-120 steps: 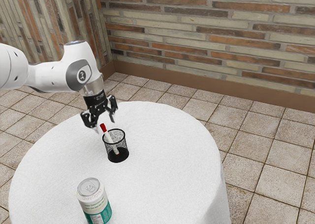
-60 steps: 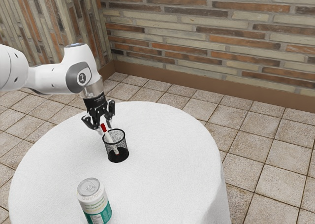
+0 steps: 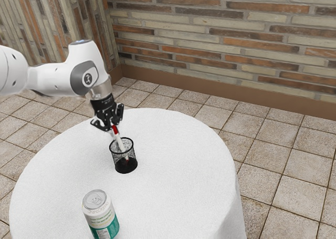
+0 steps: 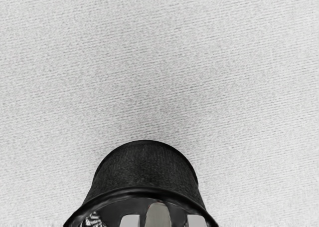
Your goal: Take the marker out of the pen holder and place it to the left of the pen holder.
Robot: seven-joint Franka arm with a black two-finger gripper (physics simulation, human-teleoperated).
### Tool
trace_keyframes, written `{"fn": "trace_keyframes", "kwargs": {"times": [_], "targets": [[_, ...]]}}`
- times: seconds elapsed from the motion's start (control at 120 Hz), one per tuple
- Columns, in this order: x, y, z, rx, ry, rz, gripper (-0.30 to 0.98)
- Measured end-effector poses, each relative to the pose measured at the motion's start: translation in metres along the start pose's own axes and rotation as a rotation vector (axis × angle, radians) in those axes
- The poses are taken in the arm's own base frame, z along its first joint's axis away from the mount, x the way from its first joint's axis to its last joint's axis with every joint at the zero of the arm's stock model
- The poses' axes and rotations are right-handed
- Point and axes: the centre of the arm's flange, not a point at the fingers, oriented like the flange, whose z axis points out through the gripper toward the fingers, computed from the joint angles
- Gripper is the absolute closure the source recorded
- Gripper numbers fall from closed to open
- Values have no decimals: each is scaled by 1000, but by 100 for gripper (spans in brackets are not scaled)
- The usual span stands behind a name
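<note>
Pinched in the narrowly parted hand [image 3: 114, 127], the marker [image 3: 120, 144] slants below it into the pen holder [image 3: 125, 167].

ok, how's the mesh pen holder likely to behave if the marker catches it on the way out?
The pen holder is probably light for its size, given the thin, see-through mesh wall. A sideways catch could slide or tip it, since the marker leans inside, reaching above the rim. Likely fairly stiff, though: the rim looks evenly round, with no visible dent.

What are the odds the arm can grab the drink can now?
Probably not: the pincer is shut on the marker, whose lower end sits in the pen holder. Nothing covers the can.
</note>
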Motion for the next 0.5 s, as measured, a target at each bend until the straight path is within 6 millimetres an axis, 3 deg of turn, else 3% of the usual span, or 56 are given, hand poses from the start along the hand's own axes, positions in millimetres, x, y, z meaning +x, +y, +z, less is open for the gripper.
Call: {"fn": "trace_keyframes", "kwargs": {"times": [0.292, 0.383, 0.5], "targets": [[-21, -4, -76, -73, 75, 54, 74], [-21, -8, -86, -46, 97, 66, 75], [-4, -21, -88, 20, 108, 44, 75]]}}
